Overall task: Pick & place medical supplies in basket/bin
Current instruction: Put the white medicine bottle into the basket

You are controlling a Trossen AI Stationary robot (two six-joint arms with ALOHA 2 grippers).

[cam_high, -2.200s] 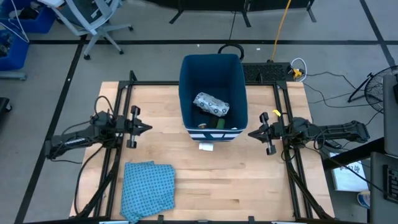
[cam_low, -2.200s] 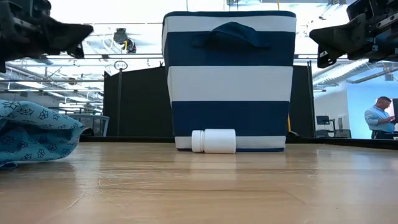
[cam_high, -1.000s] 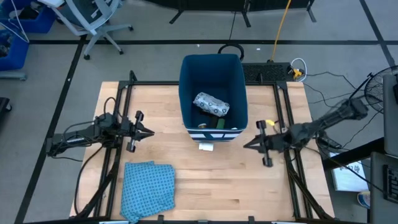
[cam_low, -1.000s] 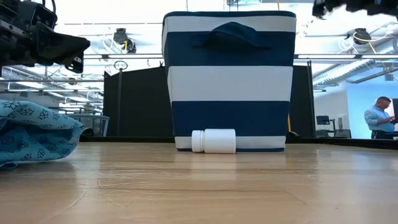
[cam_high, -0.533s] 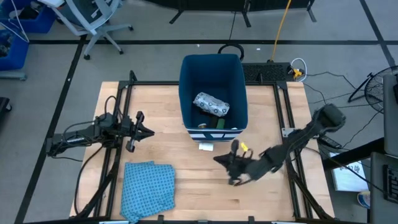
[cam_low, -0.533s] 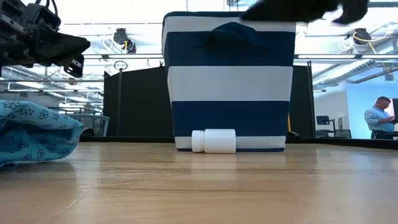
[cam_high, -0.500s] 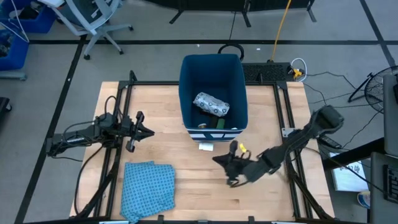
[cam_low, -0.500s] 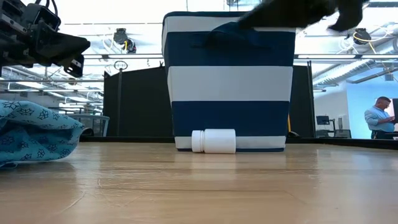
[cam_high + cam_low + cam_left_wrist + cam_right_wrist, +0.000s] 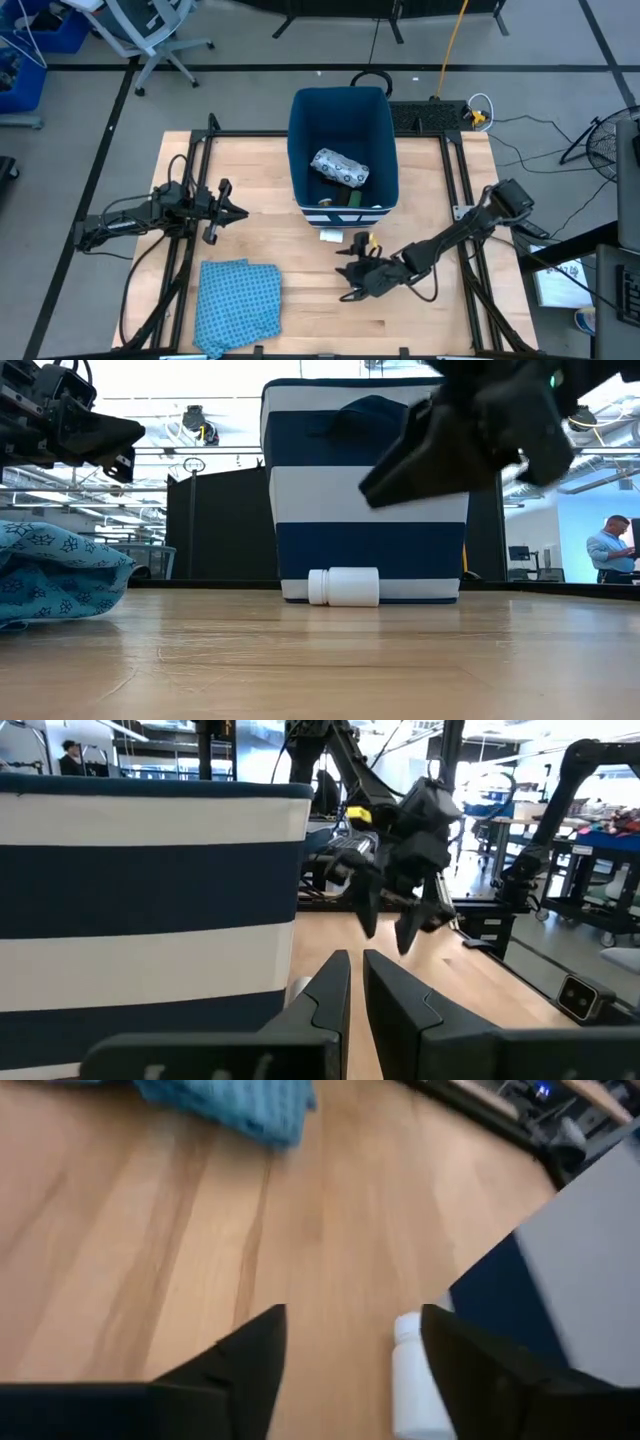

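Hovering low over the table (image 9: 300,320) with the right gripper (image 9: 347,272) — fingers spread wide, holding nothing — near the small white bottle (image 9: 344,586) lying against the striped blue bin (image 9: 340,110). Waiting at the left: left gripper (image 9: 237,210), fingers nearly closed, empty.

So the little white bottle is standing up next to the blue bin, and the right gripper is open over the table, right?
Not quite. The bottle is lying on its side against the bin, as the low view shows. The rest holds: the right gripper is open over the table, near the bottle.
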